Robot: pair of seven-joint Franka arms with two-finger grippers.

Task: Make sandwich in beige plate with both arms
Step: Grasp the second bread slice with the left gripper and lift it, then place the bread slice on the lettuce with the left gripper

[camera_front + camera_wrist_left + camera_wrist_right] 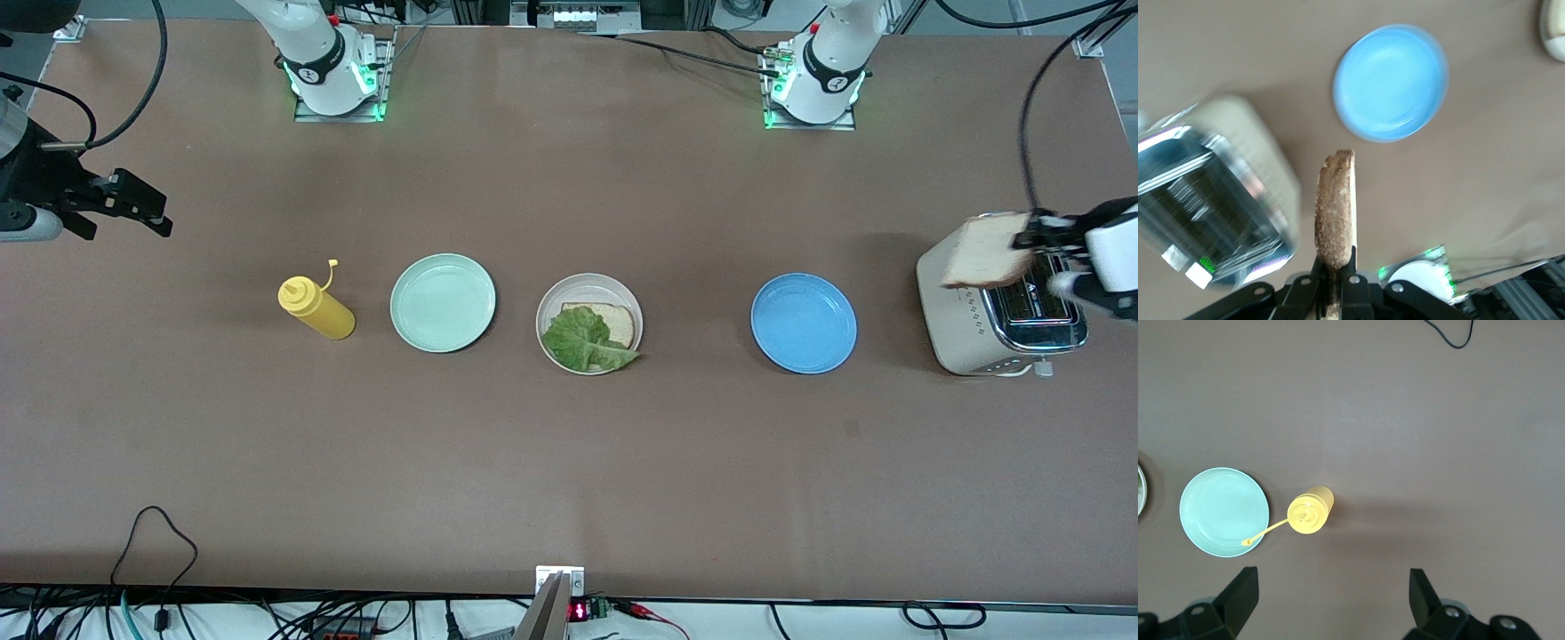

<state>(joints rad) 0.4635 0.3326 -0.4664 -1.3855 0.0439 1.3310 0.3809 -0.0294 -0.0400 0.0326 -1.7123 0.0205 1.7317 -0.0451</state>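
The beige plate (pixel 589 286) sits mid-table and holds one toast slice (pixel 613 322) with a green lettuce leaf (pixel 582 342) lying on it. My left gripper (pixel 1034 240) is shut on a second toast slice (pixel 985 251) and holds it on edge in the air above the toaster (pixel 965 333). In the left wrist view the slice (pixel 1335 207) stands between the closed fingers (pixel 1355 283), with the toaster (pixel 1201 200) beside it. My right gripper (pixel 142 206) is open and empty, up in the air at the right arm's end of the table; its fingers (pixel 1238 595) are spread wide.
A blue plate (pixel 803 322) lies between the beige plate and the toaster, also in the left wrist view (pixel 1391 81). A mint-green plate (pixel 442 302) and a yellow squeeze bottle (pixel 316 308) stand toward the right arm's end; both show in the right wrist view, plate (pixel 1223 512), bottle (pixel 1310 511).
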